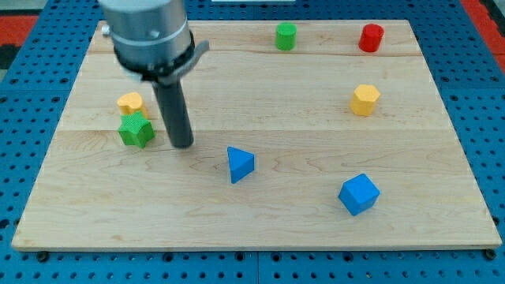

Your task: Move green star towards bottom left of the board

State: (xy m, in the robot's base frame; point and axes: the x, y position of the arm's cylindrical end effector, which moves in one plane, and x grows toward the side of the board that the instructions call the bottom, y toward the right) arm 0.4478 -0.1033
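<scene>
Camera view: green star (136, 130) at board's (260, 229) left side, about mid-height, touching small yellow block (130, 102) just above. My tip (182, 145) just right of star, narrow gap between; bare rod, nothing pinched. Farther right: blue triangle (241, 164), blue cube (359, 194), yellow block (364, 99). Along top: green cylinder (286, 36), red cylinder (371, 38).

Grey cylinder, dark rod.
The arm's end is a broad, smooth grey metal cylinder ringed by a darker band with a small tab jutting sideways; below it a straight, matte charcoal rod runs down, uniformly thick, to my tip (182, 145), blunt and flat-ended.
</scene>
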